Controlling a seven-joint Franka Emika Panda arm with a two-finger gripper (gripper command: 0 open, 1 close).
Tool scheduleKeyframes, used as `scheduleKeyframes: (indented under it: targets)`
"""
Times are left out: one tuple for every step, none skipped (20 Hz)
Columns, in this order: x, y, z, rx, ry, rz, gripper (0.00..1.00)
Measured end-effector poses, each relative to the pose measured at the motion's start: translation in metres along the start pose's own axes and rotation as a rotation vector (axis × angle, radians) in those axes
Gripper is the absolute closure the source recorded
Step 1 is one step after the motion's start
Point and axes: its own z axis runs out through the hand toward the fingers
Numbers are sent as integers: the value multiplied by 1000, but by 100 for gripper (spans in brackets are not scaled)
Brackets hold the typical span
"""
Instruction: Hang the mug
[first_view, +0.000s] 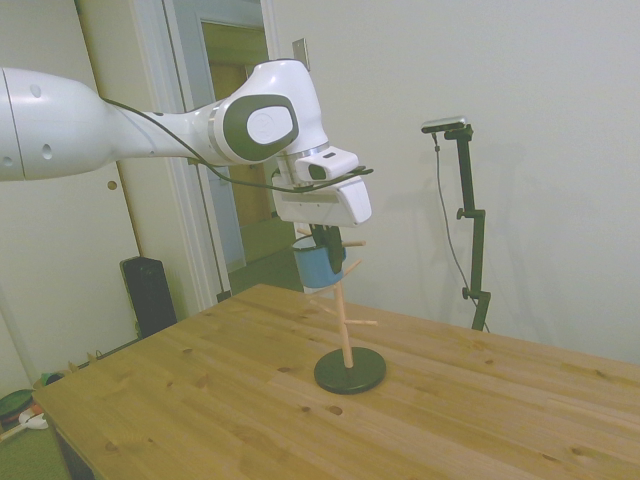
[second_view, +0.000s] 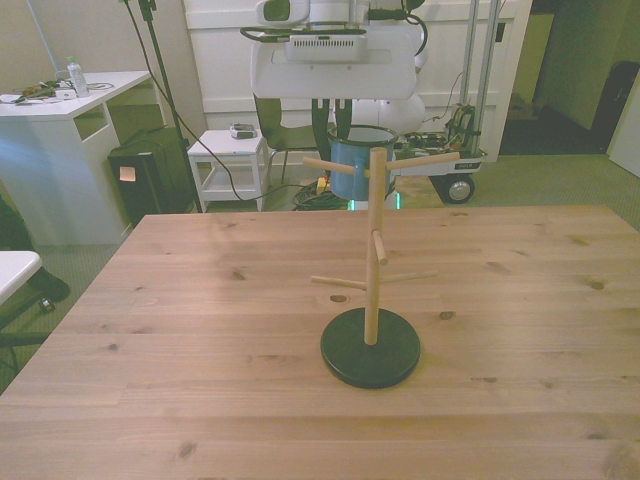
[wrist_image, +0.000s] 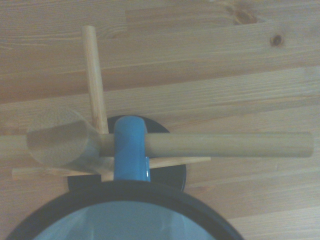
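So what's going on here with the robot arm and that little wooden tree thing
The white arm's gripper holds a light-blue mug up beside the top of a wooden peg stand that stands on the wooden table. In the wrist view the mug's handle lies over one of the upper pegs, right next to the post. The arm has not let go, so the hanging is under way, not finished. Whether the handle is truly hooked on the peg cannot be told.

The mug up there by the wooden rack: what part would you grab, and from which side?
By its rim, from above. The mug sits upright with its mouth up, and its handle must stay free to slip over a peg. The tool holds it that way.
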Motion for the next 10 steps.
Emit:
scheduleKeyframes:
  targets:
    - [0, 0, 0, 0, 1, 1, 0]
    - [0, 1, -1, 1, 1, 2, 0]
    - [1, 2, -1, 1, 2, 4, 0]
    - [1, 3, -2, 1, 2, 6, 0]
    - [2, 5, -2, 1, 3, 8, 0]
    - [2, 6, -3, 2, 4, 10, 0]
    - [2, 8, -4, 2, 4, 12, 0]
    - [2, 9, -4, 2, 4, 14, 0]
    - [2, 11, -4, 1, 2, 16, 0]
    - [0, 13, -4, 1, 1, 16, 0]
